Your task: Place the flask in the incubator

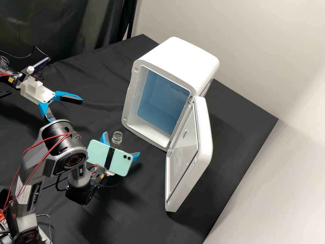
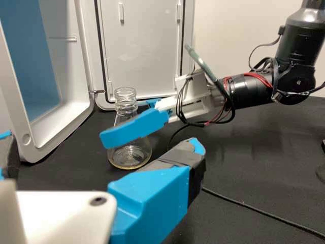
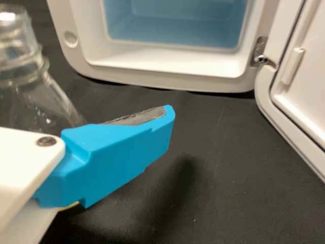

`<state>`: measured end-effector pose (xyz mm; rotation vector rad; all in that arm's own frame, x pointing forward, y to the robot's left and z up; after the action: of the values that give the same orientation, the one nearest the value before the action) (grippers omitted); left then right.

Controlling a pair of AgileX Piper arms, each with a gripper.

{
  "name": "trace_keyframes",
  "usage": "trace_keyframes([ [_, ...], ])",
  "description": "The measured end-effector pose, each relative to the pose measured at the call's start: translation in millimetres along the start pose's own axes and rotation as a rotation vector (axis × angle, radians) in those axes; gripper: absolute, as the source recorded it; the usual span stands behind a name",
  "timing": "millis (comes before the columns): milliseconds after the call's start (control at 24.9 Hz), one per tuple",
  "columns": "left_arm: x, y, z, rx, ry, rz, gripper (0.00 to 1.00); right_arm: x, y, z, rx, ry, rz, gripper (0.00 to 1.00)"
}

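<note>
Near-left of the incubator, the flask stands on the desk between my right gripper's wide fingers; I'd centre, close gently on its body, then lift. Left gripper: wide too.

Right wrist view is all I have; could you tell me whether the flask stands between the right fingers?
Observer: Yes, the flask stands upright on the bench, the open right fingers either side of it.
Operator: Thank you. Where is the left gripper?
Observer: The left gripper hangs open, apart from the flask, holding nothing.
Operator: How far is the door open?
Observer: The door stands swung wide, clear of the incubator's opening.
</note>
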<state>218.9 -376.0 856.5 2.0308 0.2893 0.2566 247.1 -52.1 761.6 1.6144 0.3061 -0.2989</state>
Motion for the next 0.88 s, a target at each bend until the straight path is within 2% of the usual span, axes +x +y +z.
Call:
trace_keyframes([
  [80,0.0,0.0,0.0,0.000,0.000,0.000,1.00,2.4,-5.1,1.0,-0.028,-0.007,-0.016,1.00],
  [161,0.0,0.0,0.0,0.000,0.000,0.000,1.00,3.7,-7.9,1.2,-0.042,-0.011,-0.026,1.00],
  [241,0.0,0.0,0.0,0.000,0.000,0.000,1.00,4.6,-10.7,1.7,-0.044,-0.014,-0.040,1.00],
  [442,0.0,0.0,0.0,0.000,0.000,0.000,1.00,6.0,-13.7,2.8,-0.038,-0.023,-0.048,1.00],
  [642,0.0,0.0,0.0,0.000,0.000,0.000,1.00,5.8,-12.9,2.8,-0.037,-0.024,-0.043,1.00],
  [883,0.0,0.0,0.0,0.000,0.000,0.000,1.00,2.7,-3.7,0.4,-0.047,-0.020,-0.002,1.00],
])
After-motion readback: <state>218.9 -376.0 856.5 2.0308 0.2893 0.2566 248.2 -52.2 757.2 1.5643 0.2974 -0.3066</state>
